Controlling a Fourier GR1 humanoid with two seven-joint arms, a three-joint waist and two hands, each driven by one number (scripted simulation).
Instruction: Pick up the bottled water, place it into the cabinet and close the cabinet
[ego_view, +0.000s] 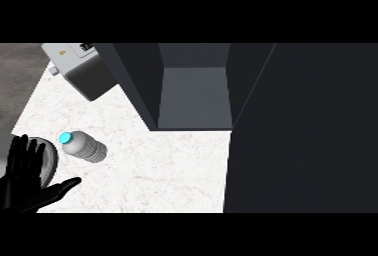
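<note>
The bottled water (85, 146) stands cap-up on the desk (162, 165), just right of and beyond the left hand (26, 177), which is spread wide, holding nothing. The right hand is unseen; the open cabinet (193, 95) lies beyond.

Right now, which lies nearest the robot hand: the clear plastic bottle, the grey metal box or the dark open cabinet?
The blue-capped clear plastic bottle, beside the left robot hand; grey metal box and dark cabinet stand farther back.
</note>
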